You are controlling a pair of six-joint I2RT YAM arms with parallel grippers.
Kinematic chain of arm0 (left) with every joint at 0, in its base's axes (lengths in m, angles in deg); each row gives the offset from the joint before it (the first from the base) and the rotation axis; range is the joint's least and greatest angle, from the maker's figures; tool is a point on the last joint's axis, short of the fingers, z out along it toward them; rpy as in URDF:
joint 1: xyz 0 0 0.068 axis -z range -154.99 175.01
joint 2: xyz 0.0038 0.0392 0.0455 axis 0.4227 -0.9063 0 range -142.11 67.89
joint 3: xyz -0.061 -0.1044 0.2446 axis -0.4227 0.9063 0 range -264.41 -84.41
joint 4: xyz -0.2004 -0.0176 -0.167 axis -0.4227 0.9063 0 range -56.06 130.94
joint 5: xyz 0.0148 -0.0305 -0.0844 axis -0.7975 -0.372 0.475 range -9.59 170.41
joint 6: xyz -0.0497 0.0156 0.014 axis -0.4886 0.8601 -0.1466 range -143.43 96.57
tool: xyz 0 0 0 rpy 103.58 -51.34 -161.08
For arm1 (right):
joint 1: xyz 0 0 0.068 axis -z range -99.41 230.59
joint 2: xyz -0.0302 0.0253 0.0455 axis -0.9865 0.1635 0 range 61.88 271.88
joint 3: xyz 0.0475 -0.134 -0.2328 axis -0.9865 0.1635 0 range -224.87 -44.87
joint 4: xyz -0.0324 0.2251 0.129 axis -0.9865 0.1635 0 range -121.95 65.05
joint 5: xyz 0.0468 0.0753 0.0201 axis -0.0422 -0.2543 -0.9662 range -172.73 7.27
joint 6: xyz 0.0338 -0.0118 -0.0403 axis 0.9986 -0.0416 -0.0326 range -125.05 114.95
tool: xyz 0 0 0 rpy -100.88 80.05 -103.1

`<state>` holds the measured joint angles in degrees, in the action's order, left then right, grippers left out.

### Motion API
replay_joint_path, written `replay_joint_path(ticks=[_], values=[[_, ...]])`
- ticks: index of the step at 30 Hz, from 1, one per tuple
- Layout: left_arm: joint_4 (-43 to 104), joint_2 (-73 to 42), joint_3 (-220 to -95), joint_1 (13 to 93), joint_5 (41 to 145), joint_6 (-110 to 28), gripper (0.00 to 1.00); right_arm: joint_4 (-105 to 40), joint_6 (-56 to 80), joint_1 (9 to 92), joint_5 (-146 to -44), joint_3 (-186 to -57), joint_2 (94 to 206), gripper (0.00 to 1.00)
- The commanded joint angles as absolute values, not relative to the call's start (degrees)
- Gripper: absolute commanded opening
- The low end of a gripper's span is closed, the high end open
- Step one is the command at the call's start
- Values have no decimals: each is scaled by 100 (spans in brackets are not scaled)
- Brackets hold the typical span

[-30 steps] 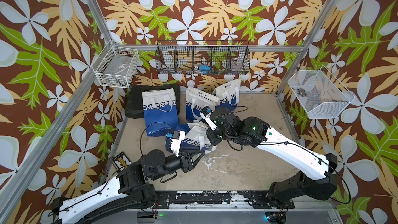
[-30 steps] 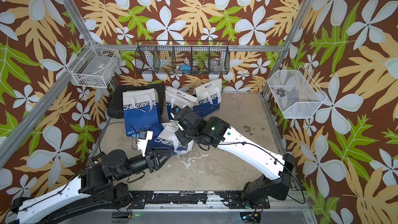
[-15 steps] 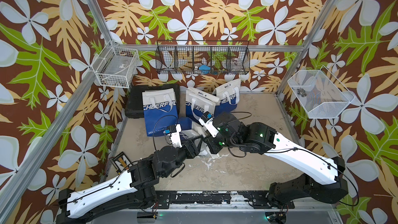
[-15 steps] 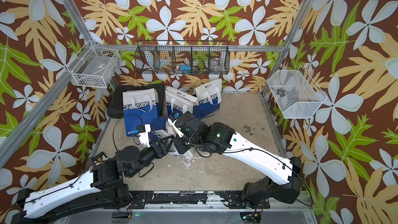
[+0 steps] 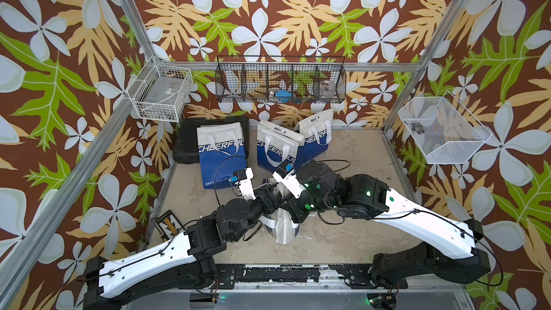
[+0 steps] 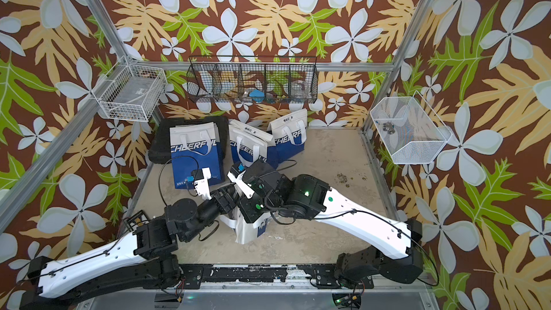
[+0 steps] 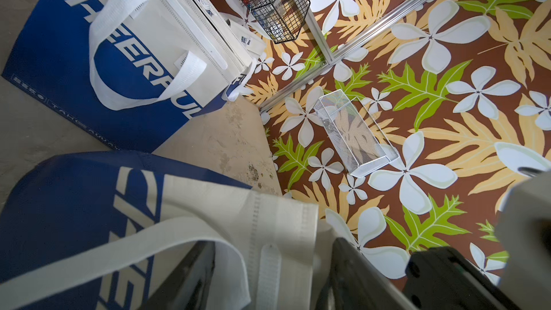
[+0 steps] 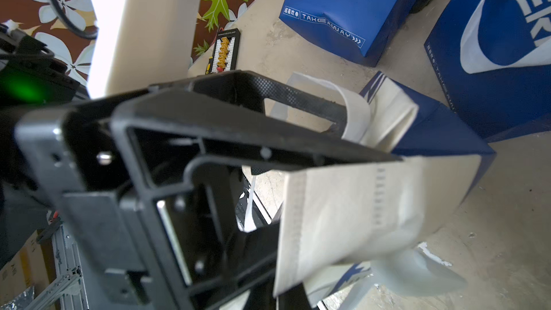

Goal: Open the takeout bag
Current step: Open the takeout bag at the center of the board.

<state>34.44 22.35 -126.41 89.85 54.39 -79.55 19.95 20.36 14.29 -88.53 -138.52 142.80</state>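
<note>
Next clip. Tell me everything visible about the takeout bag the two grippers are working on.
The takeout bag is soft, non-woven-looking fabric, blue below and white on top, with white block lettering and white strap handles. It sits mid-table in front of three matching bags, mostly hidden from above. The right gripper is shut on its white top flap; the open left gripper straddles its rim beside a handle.
</note>
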Motion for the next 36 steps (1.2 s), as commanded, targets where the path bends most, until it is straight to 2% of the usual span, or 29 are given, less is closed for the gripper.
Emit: replay_joint_path(ticks=[1, 11, 17, 23, 32, 34, 35, 36], values=[[3552, 2323, -12549, 8996, 6241, -7919, 60, 1415, 1899, 1412, -8780, -13975, 14365, 0], [4071, 2445, -12724, 8998, 6833, -7733, 61, 1919, 1579, 1413, -8378, -14717, 14762, 0], [4706, 2123, -13025, 8996, 6518, -7905, 57, 1976, 1491, 1407, -8303, -14835, 14839, 0], [4961, 1864, -13175, 8996, 6248, -7966, 49, 1866, 1499, 1413, -8351, -14625, 14689, 0], [4225, 1712, -13135, 8943, 6411, -7728, 57, 1834, 1423, 1230, -8586, -14505, 14712, 0], [4176, 1621, -13165, 8938, 6481, -7704, 54, 1876, 1402, 1224, -8512, -14544, 14723, 0], [4170, 1557, -13186, 8934, 6533, -7704, 47, 1899, 1386, 1222, -8472, -14577, 14724, 0], [4212, 1475, -13209, 8930, 6566, -7711, 34, 1918, 1385, 1224, -8404, -14621, 14725, 0]])
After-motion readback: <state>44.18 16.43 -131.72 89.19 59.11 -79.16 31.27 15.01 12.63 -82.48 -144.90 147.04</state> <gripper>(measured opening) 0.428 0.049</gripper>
